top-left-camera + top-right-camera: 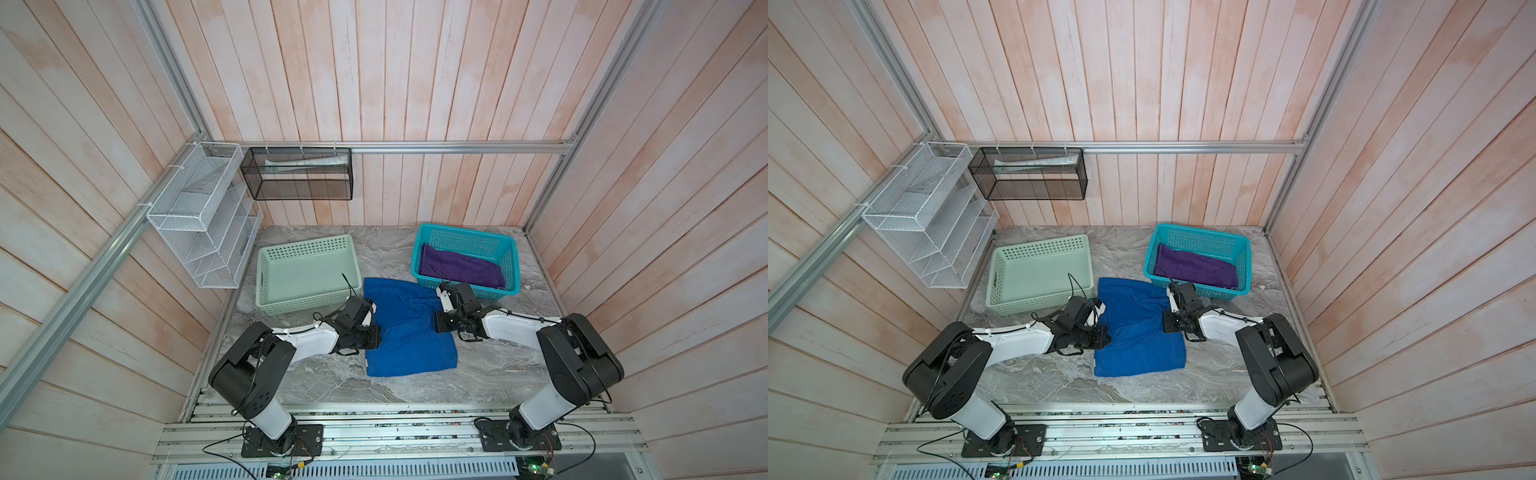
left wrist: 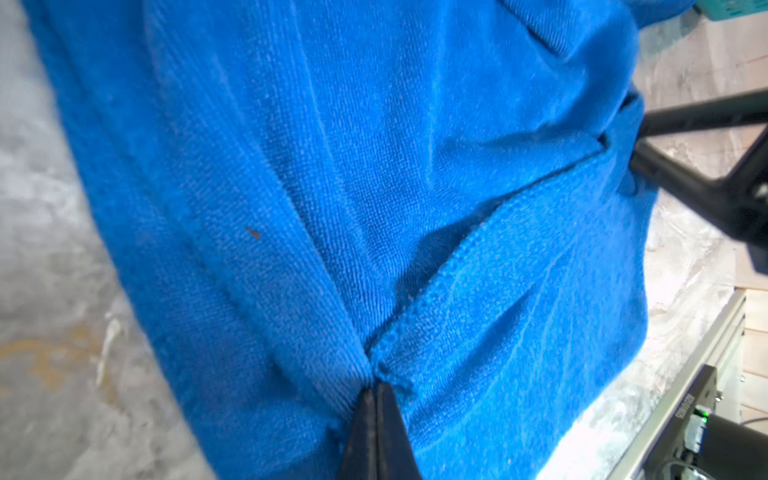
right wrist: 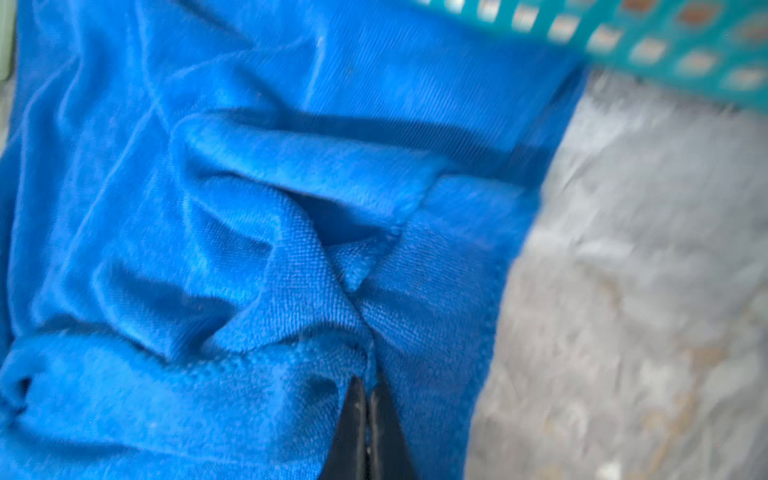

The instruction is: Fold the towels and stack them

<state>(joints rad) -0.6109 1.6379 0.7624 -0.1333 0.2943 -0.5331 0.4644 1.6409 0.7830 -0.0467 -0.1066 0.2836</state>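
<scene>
Progress seems partial: purple towel [image 1: 461, 270] lies, apparently folded, in the teal basket [image 1: 469, 243], while blue towel [image 1: 409, 332] sits half-folded on the tabletop [image 1: 498, 365], left gripper [image 2: 375, 386] and right gripper [image 3: 368, 380] each clamped on an opposite edge, stacking not yet done.

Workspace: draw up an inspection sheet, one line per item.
Surface: grey marble-look tabletop, no spills seen.
Job's things: blue towel rumpled on the tabletop between the arms; purple towel inside the teal basket.
Clutter: mint-green basket left of the blue towel.
Grippers: left gripper shut on the blue towel's left edge; right gripper shut on its right edge.
Cables: thin black cable looping above the left wrist; others at both bases.
Surroundings: plank walls, white mesh rack, black mesh basket on the rail.
</scene>
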